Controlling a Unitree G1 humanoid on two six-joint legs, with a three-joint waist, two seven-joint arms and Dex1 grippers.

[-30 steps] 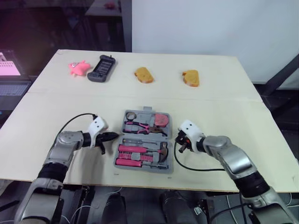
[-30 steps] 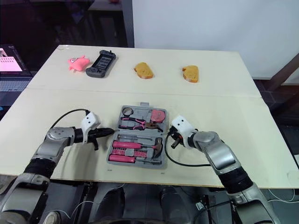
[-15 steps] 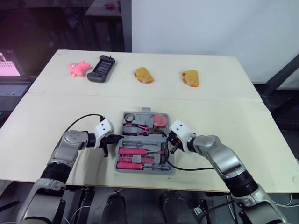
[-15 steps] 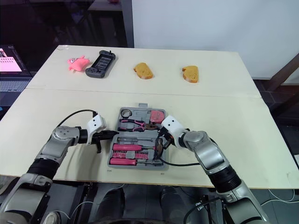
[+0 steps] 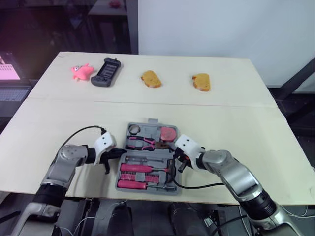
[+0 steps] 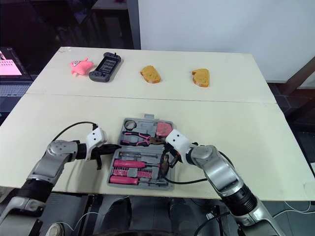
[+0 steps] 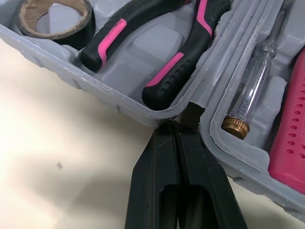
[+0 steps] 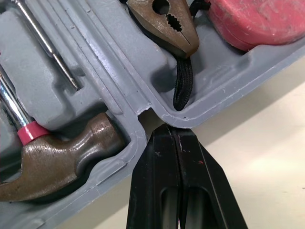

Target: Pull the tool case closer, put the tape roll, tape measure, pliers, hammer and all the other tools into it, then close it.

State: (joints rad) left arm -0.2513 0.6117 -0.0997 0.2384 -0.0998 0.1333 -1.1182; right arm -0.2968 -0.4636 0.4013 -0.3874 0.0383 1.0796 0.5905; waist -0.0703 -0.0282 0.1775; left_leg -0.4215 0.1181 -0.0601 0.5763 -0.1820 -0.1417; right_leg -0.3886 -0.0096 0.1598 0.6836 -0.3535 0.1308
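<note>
We find the tool case (image 5: 151,121) lying open flat near the front edge of the table (image 5: 236,123), about midway along it, with a gripper set against each side. The left gripper (image 5: 121,152) has its two black fingers pressed together with no gap, the tip lodged in the notch where the two halves of the case meet. The right gripper (image 5: 175,159) sits the same way at the matching notch on the opposite side, fingers likewise closed flat against each other. We judge this pairing to be deliberate. Bearing on the hinge line from both sides lets the arms steer the case squarely, and puts the tips where a half could be levered up for closing. The case is moulded grey plastic with shaped pockets, and every pocket we can see is filled. The far half holds the black tape roll (image 7: 52,16), the pink-and-black pliers (image 7: 157,52) and the red tape measure (image 8: 267,19), its black strap (image 8: 183,86) draped toward the rim. The near half holds the hammer (image 8: 66,152), a clear-handled screwdriver (image 7: 252,90) and a pink bit holder (image 7: 290,133). With the tools seated, we reckon closing is what remains. The strap looks likely to catch in the seam.
</note>
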